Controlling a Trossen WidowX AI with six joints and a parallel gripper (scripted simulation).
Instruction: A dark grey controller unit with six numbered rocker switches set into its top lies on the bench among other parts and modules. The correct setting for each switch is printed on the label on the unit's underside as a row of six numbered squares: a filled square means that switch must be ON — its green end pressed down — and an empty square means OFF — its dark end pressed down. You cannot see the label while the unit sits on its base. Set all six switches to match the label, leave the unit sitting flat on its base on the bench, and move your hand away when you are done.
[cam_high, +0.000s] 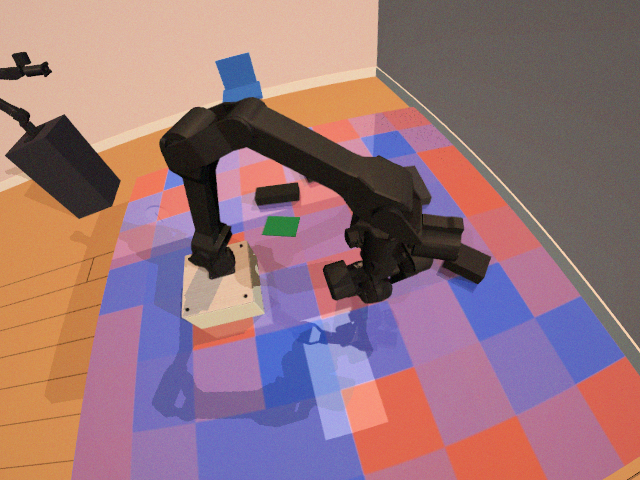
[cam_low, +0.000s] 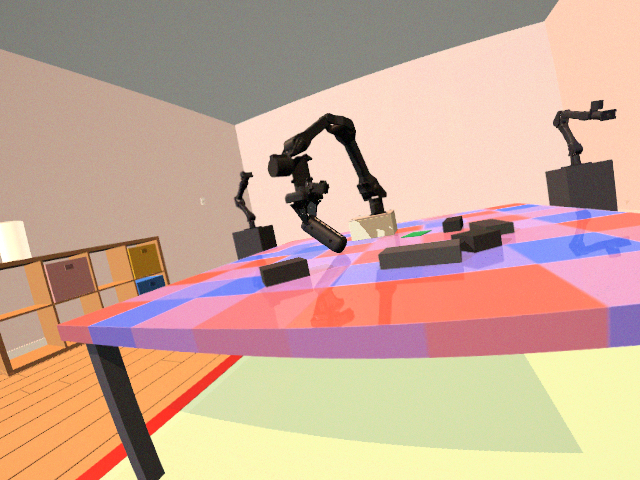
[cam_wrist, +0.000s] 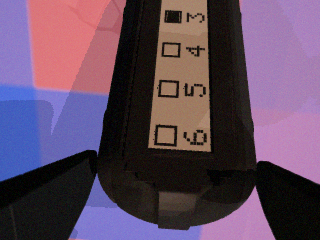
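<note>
The dark controller unit (cam_low: 324, 235) (cam_wrist: 175, 175) is held above the bench (cam_low: 361, 310), tilted down towards the exterior camera. My gripper (cam_wrist: 175, 165) (cam_low: 306, 215) is shut on its sides near one rounded end. In the wrist view the underside label (cam_wrist: 184, 75) faces the camera: square 3 is filled, and squares 4, 5 and 6 are empty. Squares 1 and 2 are outside the view. The rocker switches are not visible. In the top view the arm makes the unit and the fingers hard to make out.
A dark block (cam_high: 467, 264) (cam_low: 284, 271) lies near the held unit. A long dark block (cam_low: 419, 254) and other dark modules (cam_low: 452, 223) (cam_high: 277, 193) lie on the bench. A green plate (cam_high: 280, 226) (cam_low: 416, 234) lies beside the arm's cream base box (cam_high: 222, 297) (cam_low: 379, 226).
</note>
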